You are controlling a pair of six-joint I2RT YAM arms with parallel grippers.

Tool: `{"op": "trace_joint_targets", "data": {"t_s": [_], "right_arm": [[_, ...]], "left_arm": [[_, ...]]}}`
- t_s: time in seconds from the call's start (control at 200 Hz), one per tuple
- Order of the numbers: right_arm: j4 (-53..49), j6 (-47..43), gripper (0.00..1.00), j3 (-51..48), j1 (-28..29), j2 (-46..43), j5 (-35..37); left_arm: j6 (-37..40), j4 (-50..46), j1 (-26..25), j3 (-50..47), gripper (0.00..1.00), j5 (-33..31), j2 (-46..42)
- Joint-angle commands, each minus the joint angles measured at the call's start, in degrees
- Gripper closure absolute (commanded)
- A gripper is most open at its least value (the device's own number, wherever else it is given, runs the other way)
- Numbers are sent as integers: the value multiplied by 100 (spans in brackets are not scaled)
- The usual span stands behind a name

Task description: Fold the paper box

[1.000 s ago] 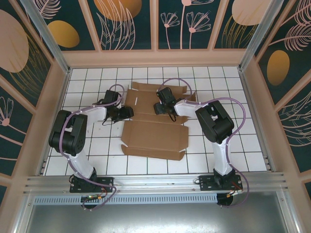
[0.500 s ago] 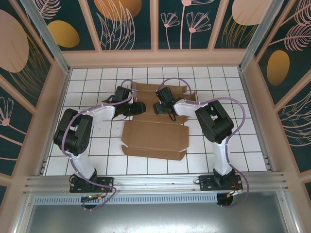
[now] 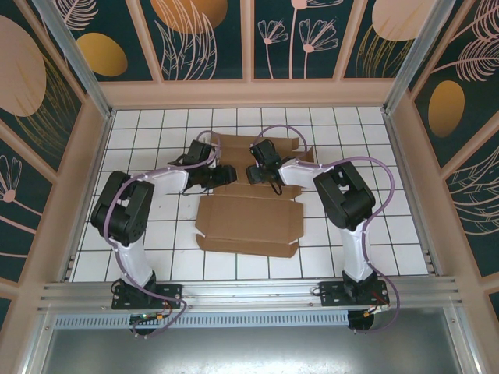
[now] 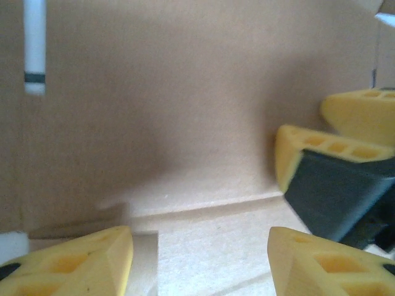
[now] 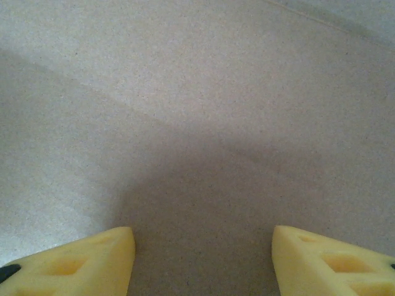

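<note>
We see the left gripper (image 3: 221, 176) open, its jaws standing apart with nothing between them, low over the far half of the paper box (image 3: 249, 222). From its own wrist camera, its two yellow fingers (image 4: 80, 262) frame bare brown cardboard, and a crease (image 4: 203, 206) runs across just ahead of them. Further ahead on the left, a narrow slit (image 4: 34, 49) in the cardboard lets the white tile show through.

Just to its right is the right gripper (image 3: 256, 173), also open and holding nothing. It too hangs close over the same far half, and its wrist camera looks down on plain cardboard between its spread fingers (image 5: 74, 262). The two grippers face each other, near but apart.

The paper box lies unfolded and flat on the white tiled tabletop (image 3: 156, 234), between the two arms. Its wide near panel is uncovered, and its far flaps (image 3: 234, 142) reach past the grippers.
</note>
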Motion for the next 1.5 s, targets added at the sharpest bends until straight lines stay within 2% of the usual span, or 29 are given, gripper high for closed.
{"op": "trace_joint_targets", "data": {"t_s": [0.0, 0.06, 0.15, 0.23, 0.315, 0.365, 0.495, 0.681, 0.826, 1.186, 1.421, 1.496], "right_arm": [[-877, 90, 39, -246, -13, -328, -556], [-734, 62, 38, -316, -38, -595, -1107], [-617, 121, 37, -372, -53, -913, -1353], [-496, 233, 37, -437, -176, -1203, -1441], [-472, 337, 38, -442, -417, -1394, -1297], [-460, 382, 40, -446, -534, -1440, -1244], [-646, 371, 49, -235, -1037, -1247, -1312], [-847, 165, 76, 72, -1107, -709, -1445], [-1145, 9, 100, 316, -1021, -174, -1243], [-1157, 410, 100, -291, -1010, -107, -611], [-738, 937, 100, -1537, -878, -1121, -540], [-748, 1075, 100, -1825, -755, -1420, -452]], "left_arm": [[196, -548, -33, 739, 39, -268, -714], [110, -595, -38, 981, 39, 12, -908], [-193, -481, -81, 1021, 41, 321, -986], [-276, -469, -246, 953, 44, 163, -1039], [-418, -350, -500, 770, 53, -85, -1004], [-466, -329, -672, 715, 62, -180, -861], [-504, 33, -876, 507, 100, -194, -351], [-382, 26, -882, 553, 100, -380, 438], [-218, -695, -886, 1127, 100, -807, 1032], [-162, -1187, -825, 1863, 100, -1046, 1954], [12, -1470, -736, 2754, 100, -945, 2603], [-1, -1397, -736, 2964, 100, -686, 2764]]}}
